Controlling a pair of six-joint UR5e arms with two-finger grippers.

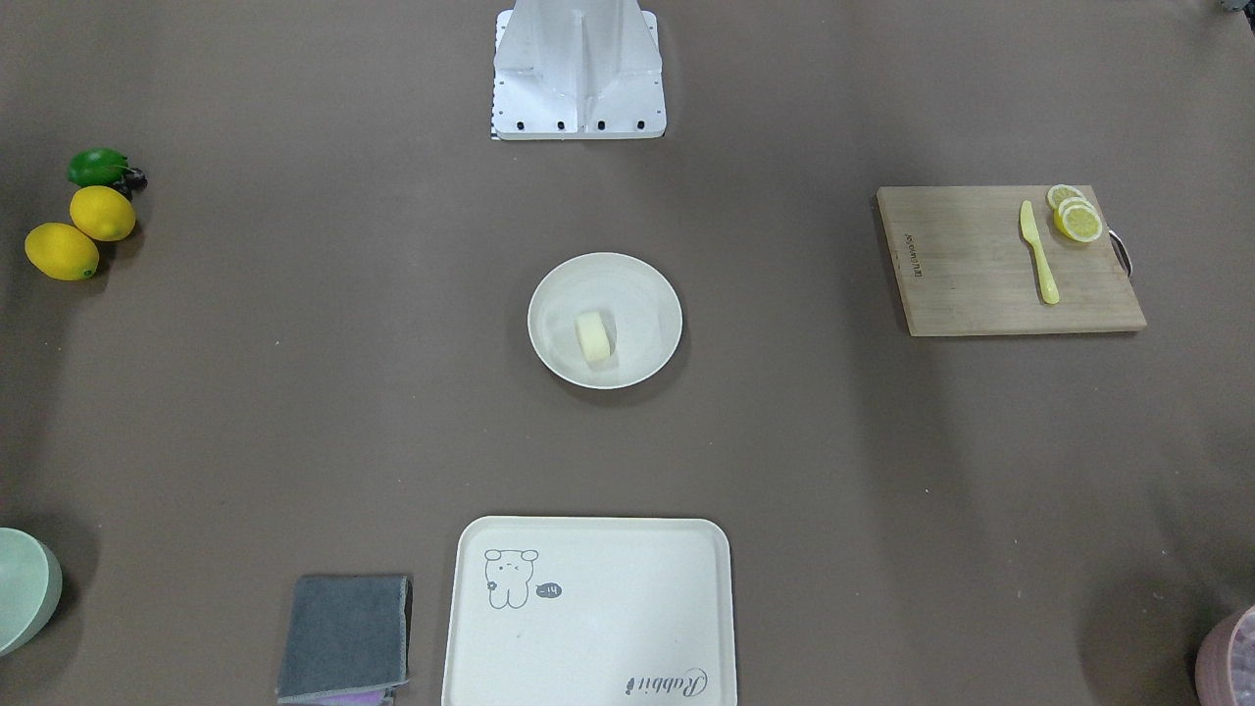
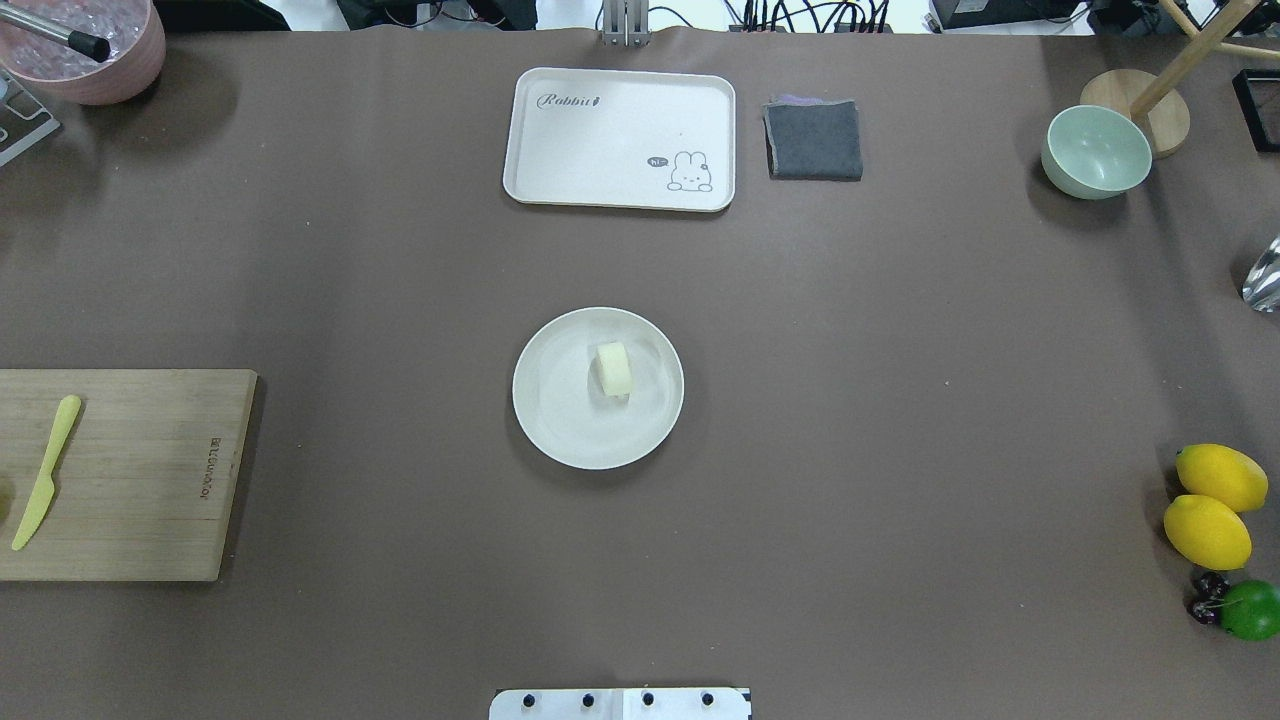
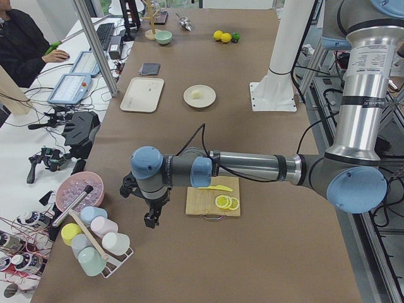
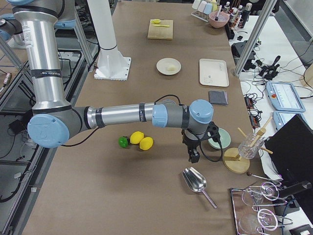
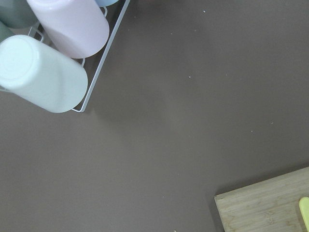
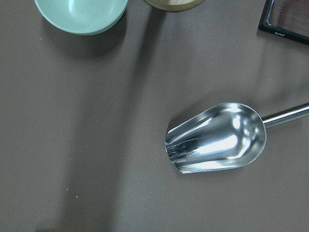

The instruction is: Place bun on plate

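Note:
The bun [image 1: 594, 336], a small pale cream block, lies inside the round cream-white plate [image 1: 649, 299] at the table's middle. The overhead view shows the same bun [image 2: 613, 368] resting on the plate [image 2: 560, 425]. Both grippers are far from it and show only in the side views. My left gripper [image 3: 150, 219] hangs near the cup rack at the table's left end. My right gripper [image 4: 193, 157] hangs near the metal scoop at the right end. I cannot tell whether either is open or shut. Nothing shows in their fingers.
A cream tray [image 2: 620, 138] with a drawing and a grey cloth [image 2: 814, 140] lie at the far side. A wooden board [image 2: 130, 475] with a yellow knife [image 2: 45, 470] sits at the left. Lemons [image 2: 1210, 505], a green bowl [image 2: 1095, 152] and a scoop [image 6: 217, 137] are at the right.

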